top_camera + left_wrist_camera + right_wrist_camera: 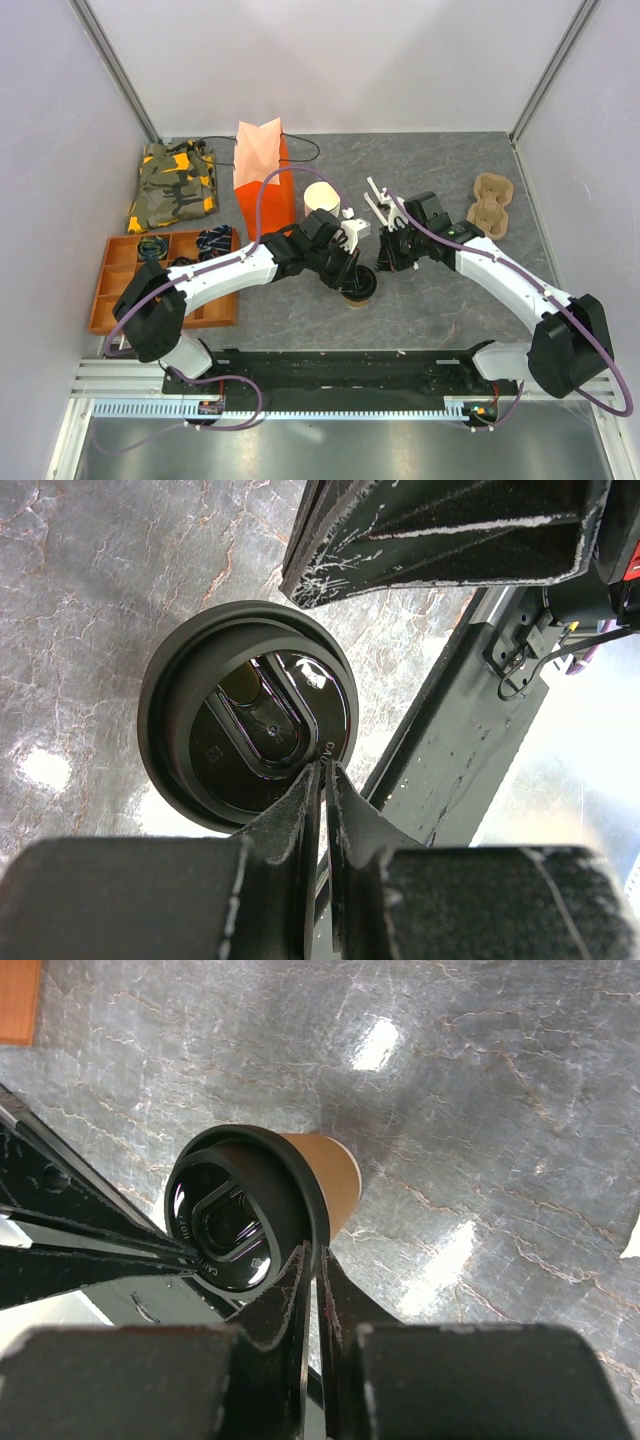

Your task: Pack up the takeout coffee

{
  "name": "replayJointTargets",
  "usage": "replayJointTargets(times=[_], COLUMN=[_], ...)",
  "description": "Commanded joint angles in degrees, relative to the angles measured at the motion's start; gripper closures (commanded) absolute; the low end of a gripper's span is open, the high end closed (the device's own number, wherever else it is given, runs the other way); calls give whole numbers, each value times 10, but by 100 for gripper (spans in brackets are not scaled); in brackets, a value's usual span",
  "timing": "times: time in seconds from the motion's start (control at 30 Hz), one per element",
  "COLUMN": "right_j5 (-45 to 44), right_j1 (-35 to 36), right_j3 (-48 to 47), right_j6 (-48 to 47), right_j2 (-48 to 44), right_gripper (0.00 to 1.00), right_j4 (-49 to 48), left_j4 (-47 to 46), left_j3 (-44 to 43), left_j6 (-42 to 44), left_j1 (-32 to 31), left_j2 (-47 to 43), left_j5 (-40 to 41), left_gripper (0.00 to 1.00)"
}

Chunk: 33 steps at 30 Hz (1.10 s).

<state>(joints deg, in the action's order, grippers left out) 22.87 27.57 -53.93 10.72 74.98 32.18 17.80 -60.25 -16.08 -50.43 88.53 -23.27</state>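
The takeout coffee (359, 291), a short tan cup with a round black lid (250, 725), stands on the grey table between both arms. My left gripper (325, 770) is shut, and its joined tips rest at the lid's edge with nothing between them. My right gripper (316, 1256) is also shut, its tips against the rim of the lid (240, 1222) beside the tan cup wall (328, 1175). In the right wrist view the left gripper's fingers (90, 1260) reach the lid from the left. The orange bag (262, 168) stands upright and open at the back.
A stack of lidless tan cups (322, 200) stands right of the bag. A tan cup carrier (492, 205) lies at the back right. An orange compartment tray (120, 300) and a camouflage cloth (175, 185) are on the left. The black base rail (340, 368) runs along the near edge.
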Motion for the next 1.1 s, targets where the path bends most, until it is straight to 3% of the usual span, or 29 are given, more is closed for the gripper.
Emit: replayJointTargets(times=[0.0, 0.57, 0.9, 1.07], right_j5=[17, -78, -43, -24], right_j1=[0, 29, 28, 25], right_j3=[-18, 11, -94, -93], right_j6=[-16, -36, -40, -52], right_j2=[4, 65, 18, 3], right_gripper=[89, 91, 90, 90], right_j4=[1, 10, 53, 57], left_j4=[18, 18, 19, 19], left_j3=[8, 15, 18, 16], left_j6=[-3, -6, -5, -5], left_j1=[2, 10, 12, 13], left_j2=[16, 25, 21, 20], left_j5=[16, 13, 15, 16], left_gripper=[87, 88, 88, 88])
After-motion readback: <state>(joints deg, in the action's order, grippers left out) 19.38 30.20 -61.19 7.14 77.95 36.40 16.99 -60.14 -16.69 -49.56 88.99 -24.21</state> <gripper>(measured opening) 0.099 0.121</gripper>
